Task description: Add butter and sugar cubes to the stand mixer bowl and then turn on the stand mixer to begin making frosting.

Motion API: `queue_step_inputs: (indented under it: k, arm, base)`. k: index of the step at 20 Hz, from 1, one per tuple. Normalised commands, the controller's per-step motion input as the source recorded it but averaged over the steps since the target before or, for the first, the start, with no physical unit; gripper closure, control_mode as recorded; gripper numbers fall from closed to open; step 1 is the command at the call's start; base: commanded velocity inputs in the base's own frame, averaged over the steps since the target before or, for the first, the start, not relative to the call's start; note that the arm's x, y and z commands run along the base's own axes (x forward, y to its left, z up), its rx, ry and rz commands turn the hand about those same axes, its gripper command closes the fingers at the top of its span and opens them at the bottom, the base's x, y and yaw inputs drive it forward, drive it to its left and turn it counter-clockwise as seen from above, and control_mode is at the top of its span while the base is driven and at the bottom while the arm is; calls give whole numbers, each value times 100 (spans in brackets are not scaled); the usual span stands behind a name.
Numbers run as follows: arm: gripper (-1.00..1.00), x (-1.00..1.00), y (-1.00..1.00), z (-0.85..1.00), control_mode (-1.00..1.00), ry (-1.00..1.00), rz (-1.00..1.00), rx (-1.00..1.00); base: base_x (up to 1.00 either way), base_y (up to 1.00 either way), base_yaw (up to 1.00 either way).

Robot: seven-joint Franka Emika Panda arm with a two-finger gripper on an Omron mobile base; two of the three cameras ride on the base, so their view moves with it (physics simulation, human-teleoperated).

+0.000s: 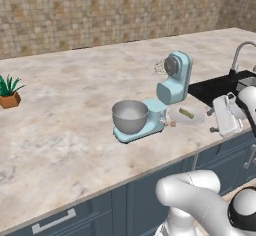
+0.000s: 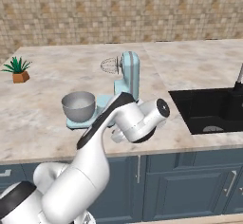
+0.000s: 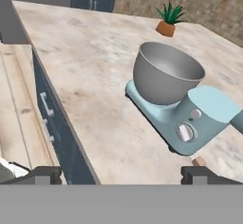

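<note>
One pincer (image 3: 121, 174) we keep released, jaws wide, near the table (image 1: 60, 130) edge | stand mixer (image 1: 160, 100) on table, head tilted up | stand mixer bowl (image 1: 130, 116) on its blue base | butter (image 1: 186, 112) on white plate (image 1: 197, 119) beside mixer | potted plant (image 1: 9, 93) well apart

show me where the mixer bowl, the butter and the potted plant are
stand mixer bowl (image 1: 130, 116), left base view, outer front wall.
butter (image 1: 186, 112), left base view, middle of the stick on the plate.
potted plant (image 1: 9, 93), left base view, leaves above the pot.
</note>
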Motion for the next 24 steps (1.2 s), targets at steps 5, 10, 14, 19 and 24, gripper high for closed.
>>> queue_step_inputs:
  k: [5, 10, 14, 19, 24]
  arm:
    - [-100, 22, 5, -18, -100, 0, 0, 0]
    - [-100, 35, 6, -18, -100, 0, 0, 0]
    - [-100, 44, 0, -12, -100, 0, 0, 0]
    - [-100, 34, 0, -14, -100, 0, 0, 1]
    - [-100, 28, 0, -14, -100, 0, 0, 0]
  base:
    - [0, 0, 0]
    - [0, 0, 0]
    - [0, 0, 0]
    - [0, 0, 0]
    - [0, 0, 0]
